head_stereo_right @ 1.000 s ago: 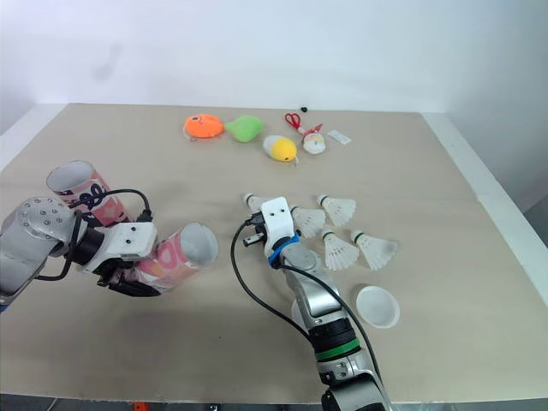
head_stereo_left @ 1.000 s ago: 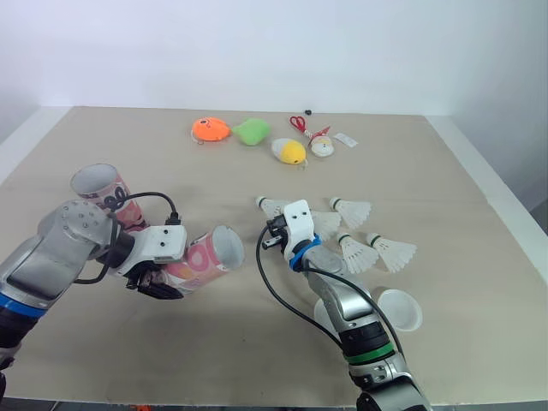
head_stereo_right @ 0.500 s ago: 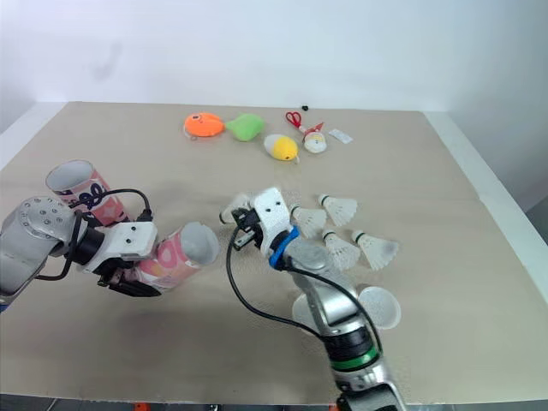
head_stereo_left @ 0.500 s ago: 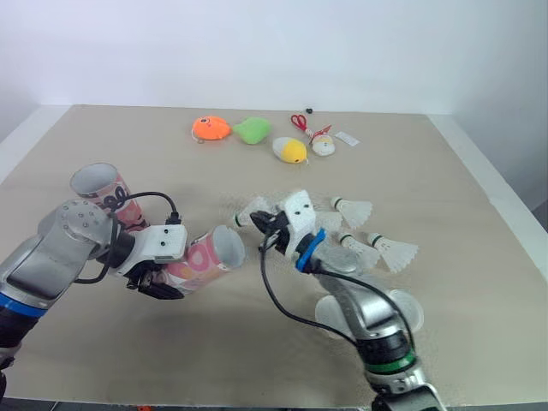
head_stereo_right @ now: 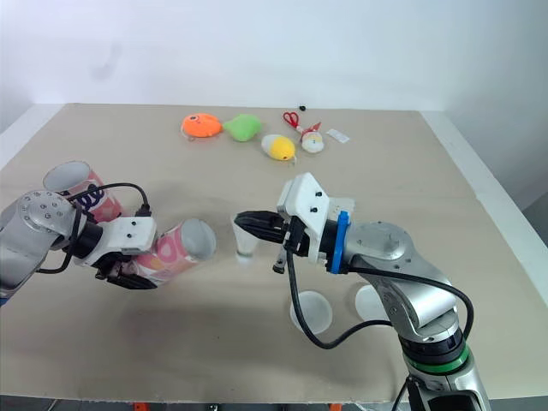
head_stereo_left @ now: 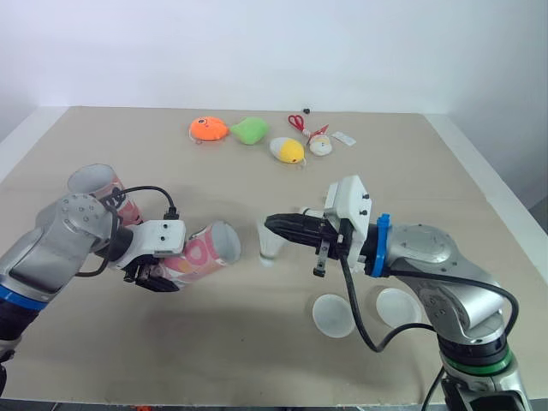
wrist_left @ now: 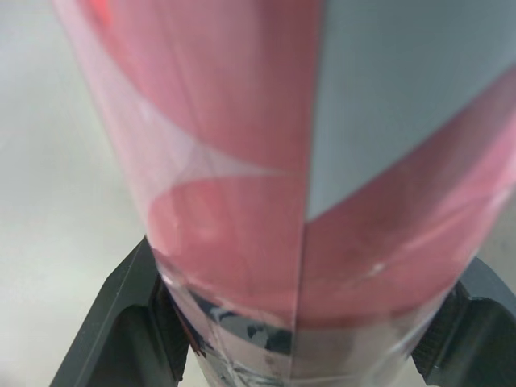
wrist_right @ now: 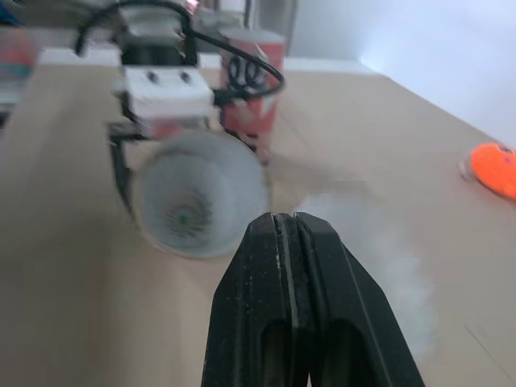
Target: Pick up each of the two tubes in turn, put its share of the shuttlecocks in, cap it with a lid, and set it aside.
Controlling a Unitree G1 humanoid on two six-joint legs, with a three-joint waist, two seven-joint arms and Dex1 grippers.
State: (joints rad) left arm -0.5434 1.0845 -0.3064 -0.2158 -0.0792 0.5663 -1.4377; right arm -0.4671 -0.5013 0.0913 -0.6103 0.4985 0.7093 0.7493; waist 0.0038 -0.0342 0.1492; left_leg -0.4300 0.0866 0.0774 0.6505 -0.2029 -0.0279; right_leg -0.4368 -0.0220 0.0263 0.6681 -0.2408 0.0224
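My left gripper [head_stereo_left: 152, 267] is shut on a pink patterned tube [head_stereo_left: 199, 252], held nearly on its side just above the table, open mouth [wrist_right: 197, 206] facing right. The tube [wrist_left: 306, 161] sits between the left fingers [wrist_left: 121, 322]. My right gripper [head_stereo_left: 272, 226] points left, shut on a white shuttlecock [head_stereo_left: 271, 243] that hangs blurred a short way right of the tube's mouth. The second tube [head_stereo_left: 96, 185] stands upright at the far left. Two white lids [head_stereo_left: 332, 315] [head_stereo_left: 396, 306] lie near the front, under my right arm. The other shuttlecocks are hidden behind that arm.
Along the back of the table lie an orange toy [head_stereo_left: 208, 129], a green toy [head_stereo_left: 249, 130], a yellow toy [head_stereo_left: 288, 151], red scissors [head_stereo_left: 297, 122] and a small round figure [head_stereo_left: 321, 145]. The table's right edge is close to my right arm.
My right gripper has lifted a shuttlecock off the pile and swung left with it, fingers now pointing at the tube's mouth. The left arm has barely moved.
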